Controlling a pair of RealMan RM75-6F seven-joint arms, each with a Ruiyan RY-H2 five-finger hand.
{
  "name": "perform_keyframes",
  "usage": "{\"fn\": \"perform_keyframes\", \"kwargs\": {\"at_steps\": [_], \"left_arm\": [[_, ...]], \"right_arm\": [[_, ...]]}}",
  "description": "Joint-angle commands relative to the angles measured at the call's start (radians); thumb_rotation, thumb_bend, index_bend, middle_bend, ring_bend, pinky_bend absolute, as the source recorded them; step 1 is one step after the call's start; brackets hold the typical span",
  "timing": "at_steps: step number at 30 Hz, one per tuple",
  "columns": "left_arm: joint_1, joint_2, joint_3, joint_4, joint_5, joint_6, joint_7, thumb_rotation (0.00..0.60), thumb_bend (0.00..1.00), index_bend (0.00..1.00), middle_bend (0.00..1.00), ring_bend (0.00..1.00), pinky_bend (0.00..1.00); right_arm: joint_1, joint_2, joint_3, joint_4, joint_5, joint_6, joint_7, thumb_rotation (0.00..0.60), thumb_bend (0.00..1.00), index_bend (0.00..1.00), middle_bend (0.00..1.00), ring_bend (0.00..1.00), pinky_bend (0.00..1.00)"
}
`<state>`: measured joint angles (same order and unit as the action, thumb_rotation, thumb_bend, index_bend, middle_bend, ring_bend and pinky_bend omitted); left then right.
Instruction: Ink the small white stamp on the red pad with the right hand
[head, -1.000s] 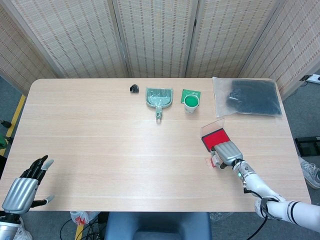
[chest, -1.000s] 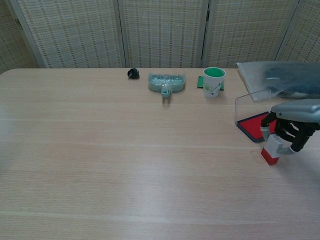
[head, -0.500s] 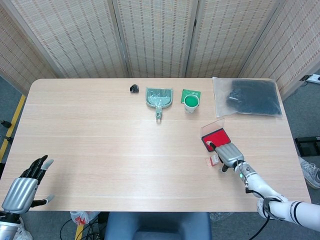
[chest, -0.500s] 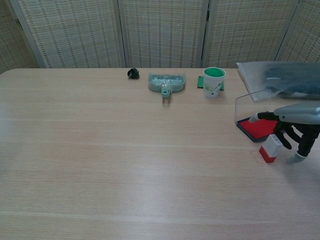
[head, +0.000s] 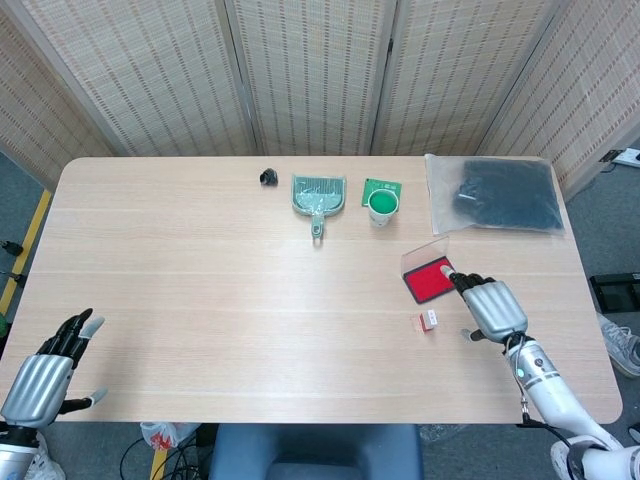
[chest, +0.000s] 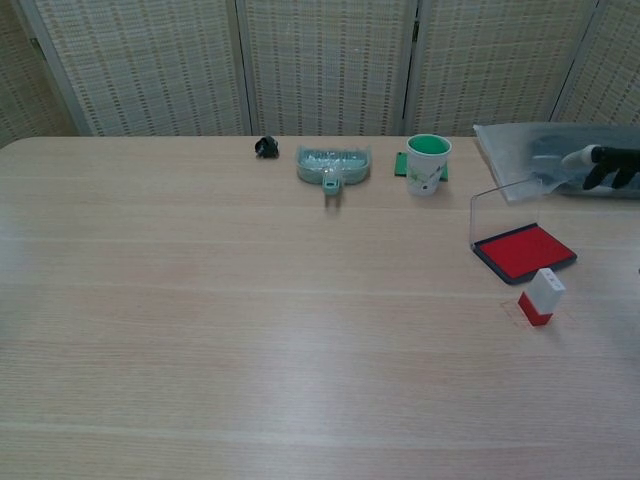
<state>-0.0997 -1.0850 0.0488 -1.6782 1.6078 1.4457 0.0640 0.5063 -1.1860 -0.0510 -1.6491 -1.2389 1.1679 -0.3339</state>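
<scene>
The small stamp (head: 428, 320), white on top with a red base (chest: 541, 297), stands on the table just in front of the red ink pad (head: 430, 279). The pad (chest: 524, 251) lies open, its clear lid raised at the back. My right hand (head: 492, 308) hovers to the right of the stamp with its fingers apart, holding nothing. In the chest view only its dark fingertips (chest: 606, 164) show at the right edge. My left hand (head: 45, 375) is off the table's near left corner, fingers spread and empty.
A green cup (head: 382, 206) on a green card, a grey-green dustpan (head: 319, 194) and a small black object (head: 267, 177) stand along the back. A clear bag of dark material (head: 495, 193) lies at the back right.
My right hand has let go of the stamp, opened and drawn up and to the right. The stamp stays standing on the table by the pad. The left hand has not moved.
</scene>
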Motion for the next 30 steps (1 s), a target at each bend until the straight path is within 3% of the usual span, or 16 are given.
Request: {"fn": "perform_keyframes", "kwargs": {"at_steps": [1,4,9,16,30], "left_arm": [[0.0,-0.001,0.001,-0.001,0.001,-0.001,0.002,0.6,0.07,0.0,0.0,0.01,0.27],[0.001,0.0,0.004,0.0,0.015,0.008,-0.006,0.6,0.07,0.0,0.0,0.01,0.27],[0.001,0.003,0.006,0.011,0.04,0.024,-0.033,0.6,0.07,0.0,0.0,0.01,0.27],[-0.005,-0.004,0.01,0.02,0.049,0.015,-0.026,0.6,0.07,0.0,0.0,0.01,0.27],[-0.009,0.004,0.011,0.028,0.053,0.015,-0.037,0.6,0.07,0.0,0.0,0.01,0.27]], "right_arm": [[-0.183,-0.005,-0.058,0.008,-0.175,0.272,-0.055,0.6,0.06,0.0,0.1,0.15,0.26],[-0.243,-0.019,-0.073,0.052,-0.223,0.351,-0.037,0.6,0.06,0.0,0.08,0.1,0.21],[-0.332,-0.046,-0.069,0.137,-0.283,0.479,0.04,0.6,0.08,0.0,0.0,0.0,0.04],[-0.411,-0.052,-0.043,0.13,-0.331,0.593,0.019,0.6,0.09,0.0,0.0,0.0,0.01],[-0.418,-0.033,-0.013,0.104,-0.31,0.473,0.034,0.6,0.09,0.0,0.0,0.0,0.0]]}}
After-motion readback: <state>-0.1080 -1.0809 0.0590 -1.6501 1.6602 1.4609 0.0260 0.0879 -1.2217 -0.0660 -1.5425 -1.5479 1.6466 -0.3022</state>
